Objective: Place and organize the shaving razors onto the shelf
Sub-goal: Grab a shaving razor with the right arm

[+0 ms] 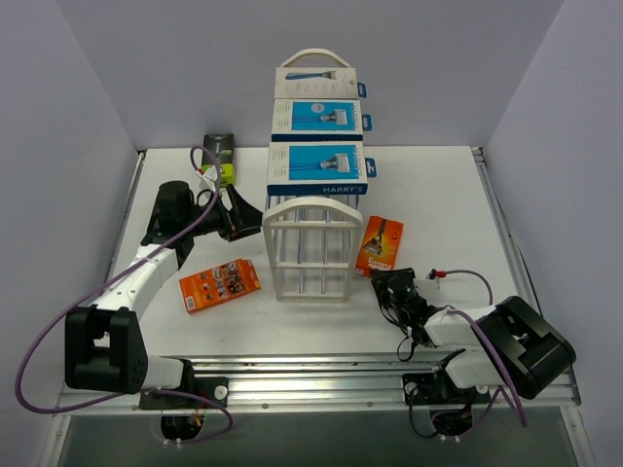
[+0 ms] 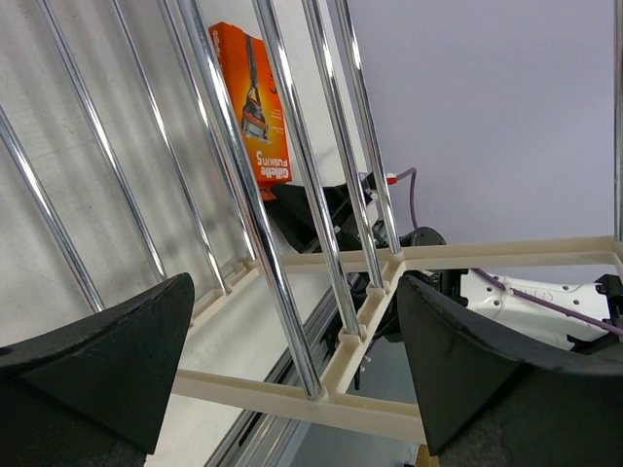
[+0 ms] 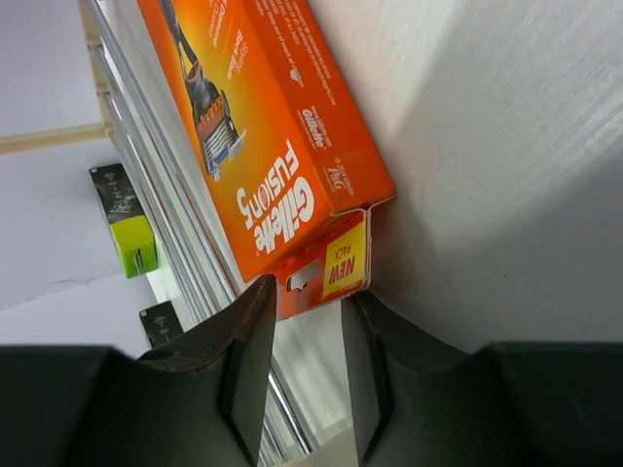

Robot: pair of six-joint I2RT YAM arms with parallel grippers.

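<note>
The cream-white shelf (image 1: 310, 248) stands mid-table, with three blue-and-white HARRY'S boxes (image 1: 316, 167) on its tiers. One orange razor box (image 1: 380, 243) lies right of the shelf and another (image 1: 219, 284) lies left of it. A black-and-lime box (image 1: 220, 156) stands at the back left. My left gripper (image 1: 243, 216) is open and empty beside the shelf's left side; its view shows the shelf bars (image 2: 282, 243) close between wide jaws (image 2: 295, 292). My right gripper (image 1: 391, 287) is closing, its fingertips (image 3: 309, 302) just short of the orange box's hang tab (image 3: 321, 272).
The metal rail (image 1: 321, 375) runs along the near table edge. Grey walls enclose the table on three sides. Through the shelf bars the left wrist view shows the right orange box (image 2: 255, 107) and the right arm (image 2: 545, 292). The black-and-lime box also shows in the right wrist view (image 3: 125, 219).
</note>
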